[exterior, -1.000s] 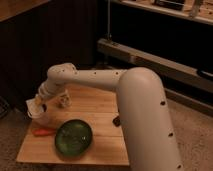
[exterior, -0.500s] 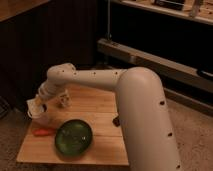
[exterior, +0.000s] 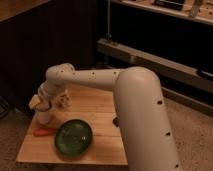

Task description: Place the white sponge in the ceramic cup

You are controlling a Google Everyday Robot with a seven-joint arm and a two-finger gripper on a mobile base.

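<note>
Arm out over the left end of the wooden table [exterior: 107, 117], wrist turned down!

The gripper [exterior: 42, 103] sits right above the ceramic cup [exterior: 44, 118], the spot for a drop. A pale lump there may be the white sponge [exterior: 35, 101]; grip cannot be told. Count: one cup, one green bowl [exterior: 73, 137], one orange object [exterior: 44, 132], one arm.

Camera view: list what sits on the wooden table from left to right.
Orange carrot-like item at the front left, the gripper over the ceramic cup → green bowl → small dark object beside the arm's base.
</note>
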